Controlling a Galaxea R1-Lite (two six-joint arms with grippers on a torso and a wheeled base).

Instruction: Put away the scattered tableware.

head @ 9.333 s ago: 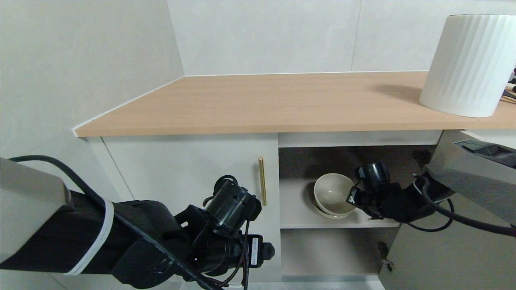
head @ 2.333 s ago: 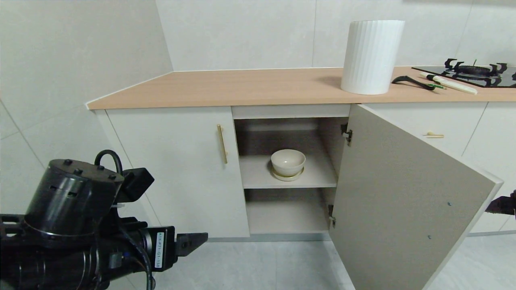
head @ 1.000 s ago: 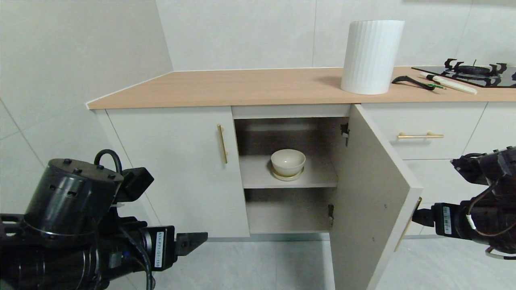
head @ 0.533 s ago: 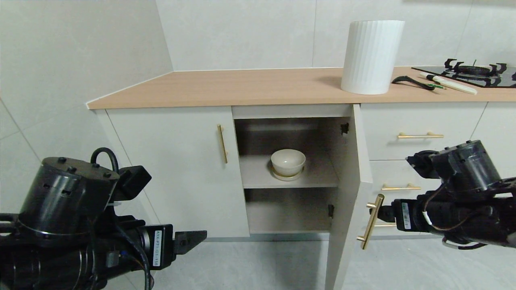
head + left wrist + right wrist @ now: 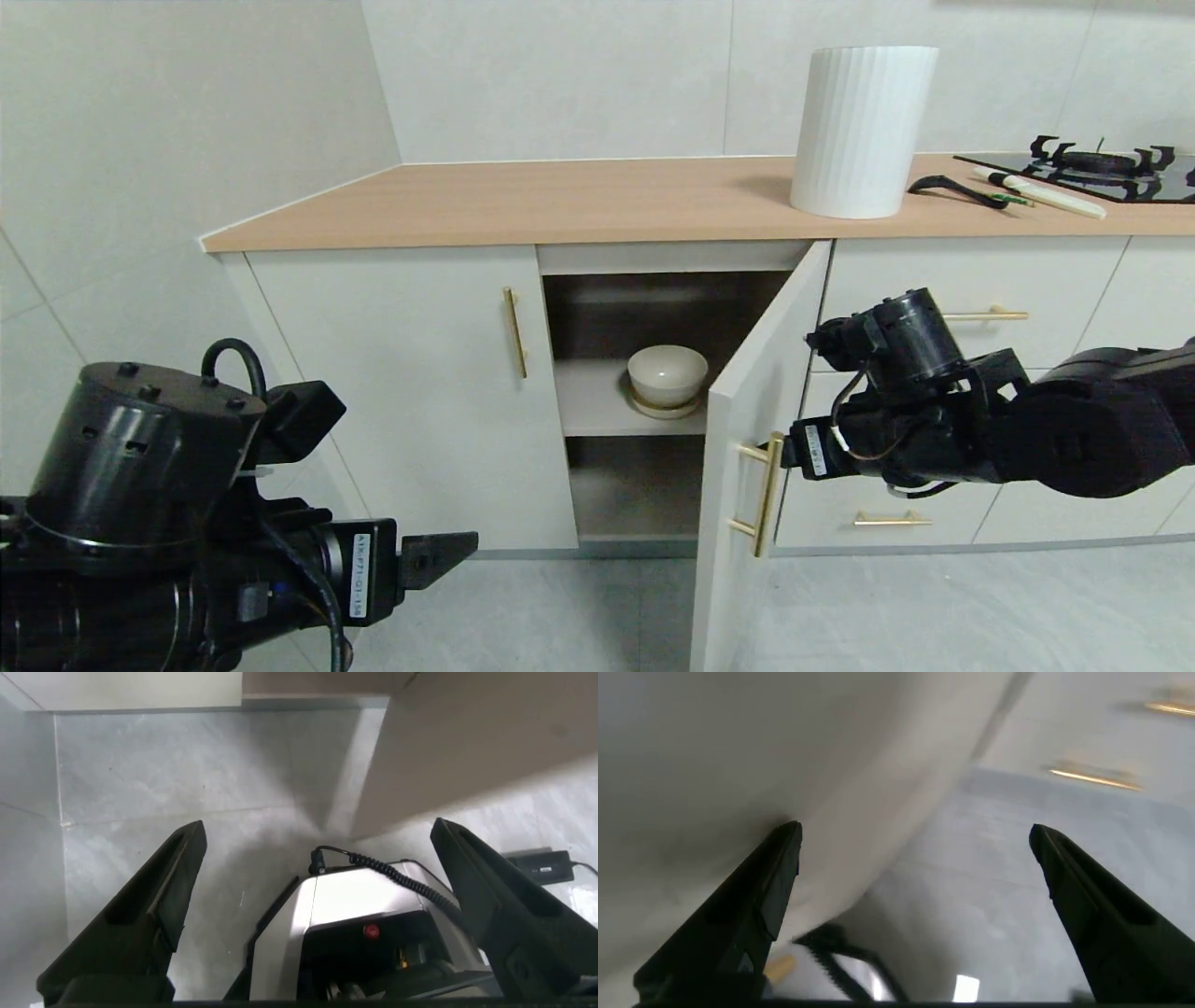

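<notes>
cabinet door (image 5: 742, 439) is seen half shut, met by the right gripper (image 5: 792, 452) beside its handle (image 5: 767, 495), jaws spread wide, empty; a flat, steady push there is called for; left gripper (image 5: 318, 831) is held low, jaws wide, empty; bowl (image 5: 667, 373) is stowed on the shelf (image 5: 597, 403) inside

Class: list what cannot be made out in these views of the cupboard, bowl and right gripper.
- Head view: the cabinet door hides the right part of both shelves beside the bowl.
- Head view: whether the right gripper touches the door handle; its fingertips are hidden there.
- Right wrist view: the door surface is a near blur.
- Head view: utensils by the stove, too small.
</notes>
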